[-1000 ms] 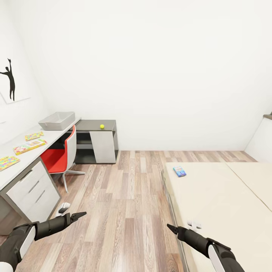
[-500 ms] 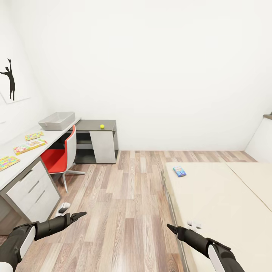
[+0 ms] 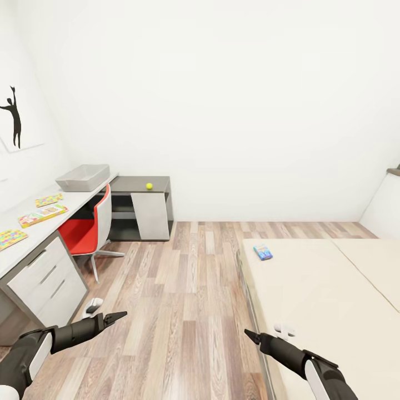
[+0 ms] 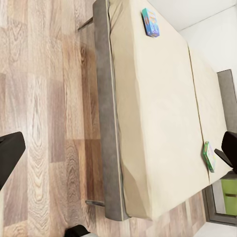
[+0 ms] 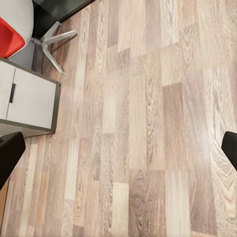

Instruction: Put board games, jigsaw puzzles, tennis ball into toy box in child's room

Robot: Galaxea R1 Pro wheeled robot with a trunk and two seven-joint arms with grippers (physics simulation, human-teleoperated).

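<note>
Head view: whole picture slid a touch compared with half a second ago, so a small move of the camera or base, not of the toys. Shallow pale grey toy box [image 3: 83,178] at the far end of the long grey-white surface [image 3: 72,199], nothing visible inside. Two thin multicoloured jigsaw puzzles [image 3: 49,199] [image 3: 11,239] flat on that surface, with a long red-and-yellow box [image 3: 43,215] between them, probably the board game, though its lettering is too small to read. Small yellow-green tennis ball [image 3: 149,186] on the lower dark grey cabinet [image 3: 130,182] beside it. Small blue-teal board game [image 3: 263,253] near the corner of the beige bed [image 3: 322,300]. Left gripper [image 3: 116,318] and right gripper [image 3: 249,335] low over the wood-plank floor [image 3: 189,289], well apart from every toy.

Left wrist view: two dark fingers [image 4: 10,158] at opposite edges, so spread wide with nothing between. Beyond, the mattress with the blue-teal box and a green-edged board game [image 4: 209,156] close to its far edge.

Right wrist view: fingers [image 5: 9,153] likewise wide apart and empty, over floor, with white drawer fronts [image 5: 27,101] and a red chair [image 5: 10,37].

Judgement: still on approach, nothing collected, every toy yet to be put in the box.
</note>
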